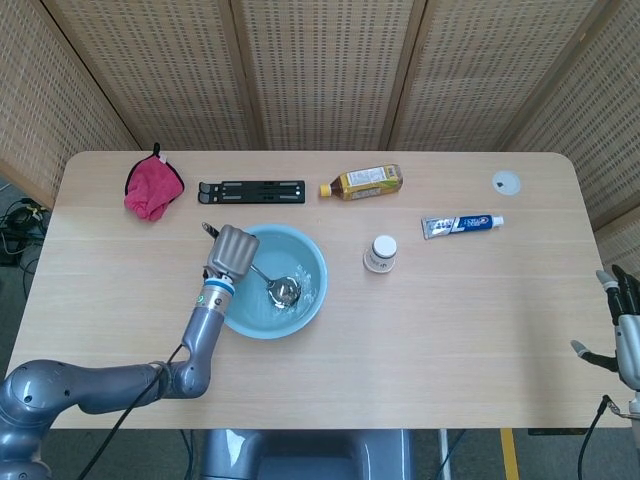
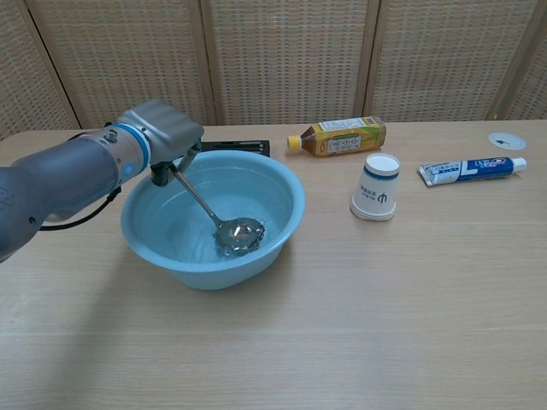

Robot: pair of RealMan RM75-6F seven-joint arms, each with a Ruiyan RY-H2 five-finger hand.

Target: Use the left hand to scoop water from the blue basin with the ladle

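Note:
A light blue basin point(image 1: 312, 253) point(image 2: 286, 190) with water stands left of the table's middle. A metal ladle point(image 1: 283, 291) point(image 2: 238, 235) lies with its bowl down in the water, its handle slanting up to the basin's left rim. My left hand point(image 1: 232, 253) point(image 2: 161, 130) grips the top of that handle, fingers curled around it above the rim. My right hand point(image 1: 625, 320) hangs off the table's right edge in the head view, fingers apart and holding nothing; the chest view does not show it.
A white paper cup point(image 1: 381, 253) point(image 2: 377, 187) stands upside down right of the basin. Behind lie a yellow bottle point(image 1: 364, 182) point(image 2: 340, 136), a black stand point(image 1: 251, 190), a pink cloth point(image 1: 150, 190), a toothpaste tube point(image 1: 460, 225) point(image 2: 471, 169) and a small white disc point(image 1: 506, 182) point(image 2: 507, 140).

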